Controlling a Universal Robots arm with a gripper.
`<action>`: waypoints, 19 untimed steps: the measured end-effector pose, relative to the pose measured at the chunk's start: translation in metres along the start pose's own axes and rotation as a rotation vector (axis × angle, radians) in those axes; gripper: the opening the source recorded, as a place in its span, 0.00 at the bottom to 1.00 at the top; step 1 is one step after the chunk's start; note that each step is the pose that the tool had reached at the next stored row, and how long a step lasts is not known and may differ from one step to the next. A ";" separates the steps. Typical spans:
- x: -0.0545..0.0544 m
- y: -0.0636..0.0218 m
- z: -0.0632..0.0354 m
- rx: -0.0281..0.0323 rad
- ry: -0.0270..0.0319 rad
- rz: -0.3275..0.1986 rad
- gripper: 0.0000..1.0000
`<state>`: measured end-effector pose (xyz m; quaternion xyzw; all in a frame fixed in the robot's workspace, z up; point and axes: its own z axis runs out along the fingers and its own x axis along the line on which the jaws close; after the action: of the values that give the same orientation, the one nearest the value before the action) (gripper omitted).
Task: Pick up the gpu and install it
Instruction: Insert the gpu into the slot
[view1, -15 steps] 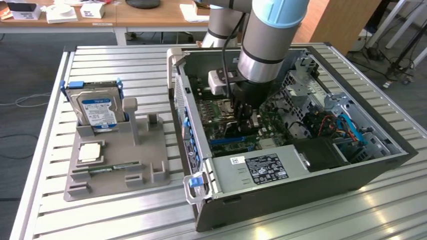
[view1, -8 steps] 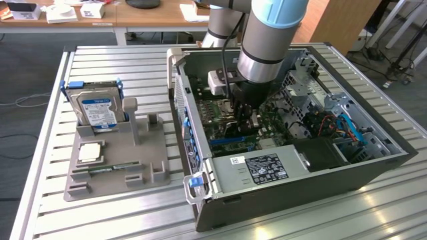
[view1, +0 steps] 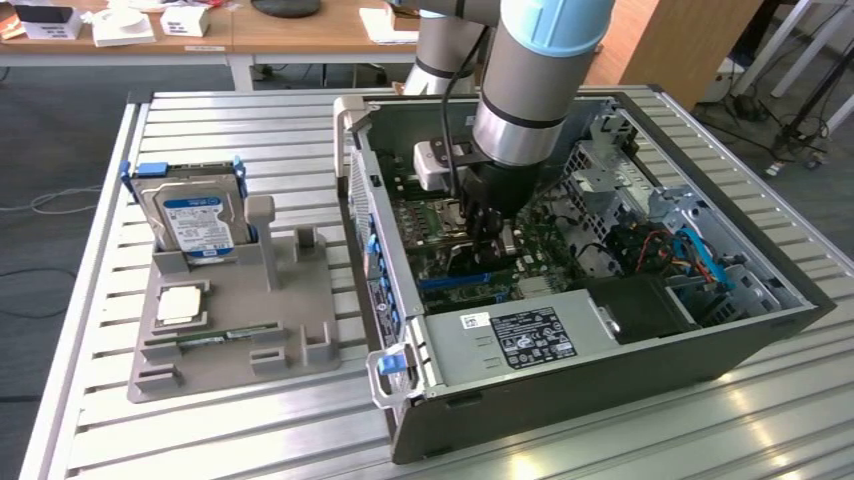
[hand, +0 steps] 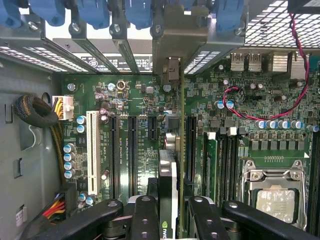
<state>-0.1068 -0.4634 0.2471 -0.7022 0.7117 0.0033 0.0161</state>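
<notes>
Jaws partly closed, clamped on the graphics card (hand: 167, 185); a dark finger (hand: 145, 220) presses each side of it, seen from the wrist; card held on edge, standing over the green motherboard (hand: 130, 95); it runs from the jaws toward the back wall of the case, between the long black slots; can't tell whether its lower edge is down in a slot; blue clips (hand: 95, 12) line that back wall.

Arm (view1: 534, 90) reaches straight down into the open computer case (view1: 747, 330); case lies on its side on the slatted metal desk (view1: 240, 440); power supply (view1: 534, 335) sits at the near end of the case.

Grey holder (view1: 227, 375) on the desk at the exterior view's left, well apart from the arm; hard drive (view1: 194, 220) stands upright in it; memory stick (view1: 214, 338) lies flat nearer the front.
</notes>
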 end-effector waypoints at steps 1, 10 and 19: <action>0.000 0.0000 0.0000 0.0000 0.0000 0.000 0.28; 0.000 0.0001 0.0007 0.0012 -0.0002 0.000 0.28; 0.000 0.0001 0.0015 0.0017 -0.0004 0.000 0.28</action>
<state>-0.1069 -0.4634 0.2456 -0.7023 0.7117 0.0029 0.0169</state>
